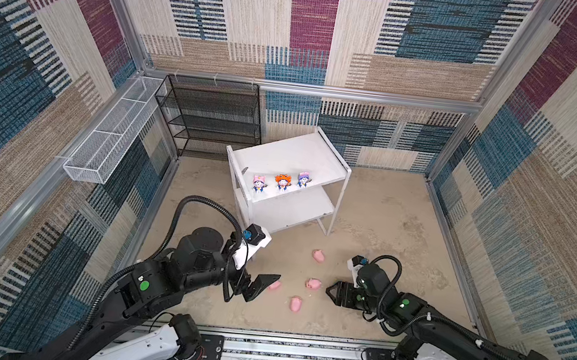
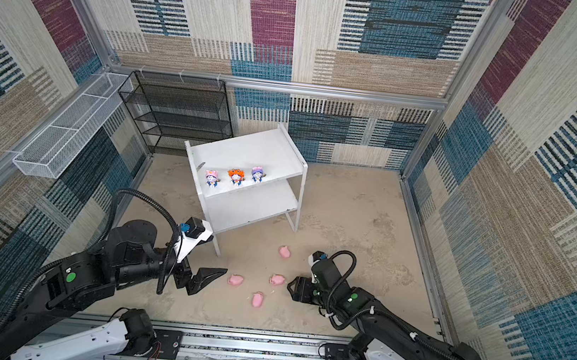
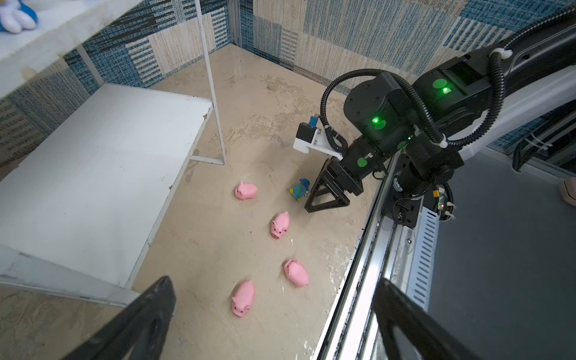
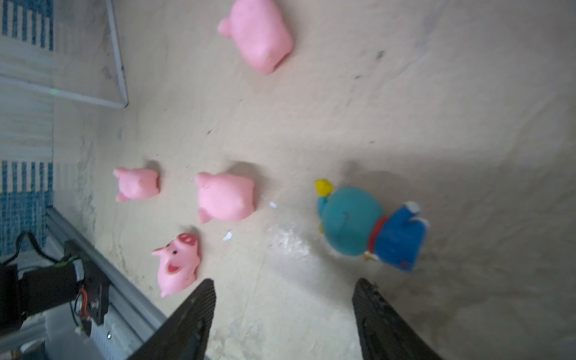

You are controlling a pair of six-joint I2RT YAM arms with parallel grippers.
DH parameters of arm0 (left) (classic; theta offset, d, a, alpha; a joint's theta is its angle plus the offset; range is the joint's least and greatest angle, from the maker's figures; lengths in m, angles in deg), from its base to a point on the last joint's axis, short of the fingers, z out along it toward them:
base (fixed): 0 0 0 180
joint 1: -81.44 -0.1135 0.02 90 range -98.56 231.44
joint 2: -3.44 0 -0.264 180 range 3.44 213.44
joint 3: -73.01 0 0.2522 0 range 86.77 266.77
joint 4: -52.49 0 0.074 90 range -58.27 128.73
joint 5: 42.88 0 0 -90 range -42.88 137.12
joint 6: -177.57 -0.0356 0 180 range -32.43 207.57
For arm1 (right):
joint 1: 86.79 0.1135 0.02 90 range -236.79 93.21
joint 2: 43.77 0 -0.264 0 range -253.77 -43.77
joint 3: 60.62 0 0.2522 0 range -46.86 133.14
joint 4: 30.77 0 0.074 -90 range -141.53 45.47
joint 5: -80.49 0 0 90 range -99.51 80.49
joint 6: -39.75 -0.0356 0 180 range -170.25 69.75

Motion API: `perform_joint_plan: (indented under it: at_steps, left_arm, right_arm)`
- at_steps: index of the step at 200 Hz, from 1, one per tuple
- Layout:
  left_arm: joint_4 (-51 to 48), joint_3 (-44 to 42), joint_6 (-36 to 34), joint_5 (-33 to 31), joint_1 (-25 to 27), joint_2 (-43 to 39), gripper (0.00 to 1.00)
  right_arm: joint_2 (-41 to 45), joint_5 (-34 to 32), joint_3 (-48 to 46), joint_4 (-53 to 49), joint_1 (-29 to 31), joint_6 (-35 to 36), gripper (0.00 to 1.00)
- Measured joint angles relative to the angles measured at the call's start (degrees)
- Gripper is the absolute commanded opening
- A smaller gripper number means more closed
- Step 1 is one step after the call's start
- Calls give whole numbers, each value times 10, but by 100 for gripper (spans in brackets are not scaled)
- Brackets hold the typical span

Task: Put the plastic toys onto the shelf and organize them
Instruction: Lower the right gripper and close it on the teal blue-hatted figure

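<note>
The beige floor (image 1: 404, 220) carries the white shelf (image 1: 282, 154), which stands beyond the left gripper (image 2: 210, 281). On its upper board a pink-hooded figurine (image 1: 259, 184), an orange-hooded figurine (image 1: 282, 182) and a purple-hooded figurine (image 1: 303, 179) stand in a row. Four pink pigs (image 1: 314, 284) lie on the floor between the grippers, the nearest pig (image 1: 274, 285) just beside the left gripper's tip. A teal-hooded figurine (image 4: 358, 224) rests on the floor just ahead of the right gripper (image 1: 329, 292).

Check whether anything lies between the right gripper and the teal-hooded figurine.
Nothing visible does. In the right wrist view the teal-hooded figurine rests on the floor just ahead of the right gripper, whose jaws stand open. The nearest pink pig sits off to one side, clear of that path.
</note>
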Motion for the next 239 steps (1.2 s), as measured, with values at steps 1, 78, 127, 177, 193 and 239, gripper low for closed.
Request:
perform_joint_plan:
  at_steps: [1, 78, 127, 177, 193, 239]
  left_arm:
    - [0, 0, 0, 0, 0, 0, 99]
    - [15, -2, 2, 0, 0, 2, 99]
    - [14, -9, 4, 0, 0, -15, 99]
    - [14, -9, 4, 0, 0, -7, 99]
    - [16, -9, 4, 0, 0, -3, 99]
    - [24, -11, 4, 9, 0, 9, 99]
  right_arm:
    - [0, 2, 2, -1, 0, 2, 74]
    - [-59, -64, 70, -25, -13, 71, 78]
    - [-113, -75, 77, -17, -49, 106, 80]
    - [-133, -21, 65, -10, -52, 118, 79]
    - [-116, -1, 54, -13, -44, 113, 79]
    - [-83, 8, 41, -14, -27, 96, 74]
